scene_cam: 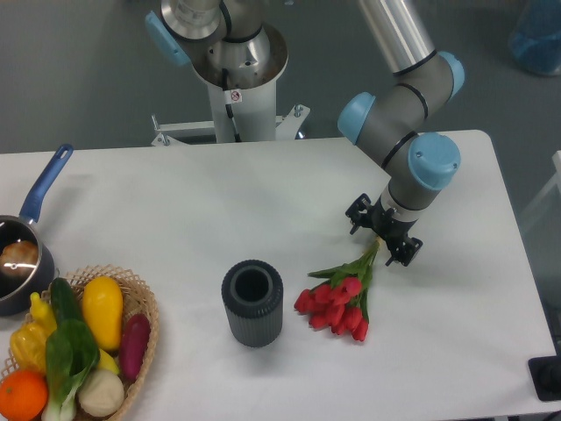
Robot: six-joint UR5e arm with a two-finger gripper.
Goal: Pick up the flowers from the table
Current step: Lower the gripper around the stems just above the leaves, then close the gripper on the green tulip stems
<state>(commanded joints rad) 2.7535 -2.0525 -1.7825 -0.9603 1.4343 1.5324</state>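
- We judge the flowers [340, 303] light and soft: the heads and leaves would crush or bend under a squeeze, while the bound stems look like the only firm part.
- Best hold, as we read it, is across the stem bundle near its upper end, well away from the red heads; the thin stems could slip out of a loose pinch.
- Lifted from that end, the head end will likely droop.
- Look: a bunch of red tulips, heads clustered at the lower end, green leaves fanning out mid-length, thin green stems running up and to the right.
- Place: lying flat on the white bench [175, 202], just right of the grey vase [252, 303] and apart from it.
- End effector [383, 233] sits low over the stem tips, up and right of the vase; its two fingers stand apart on either side of the stems, and we cannot tell whether they grip anything.
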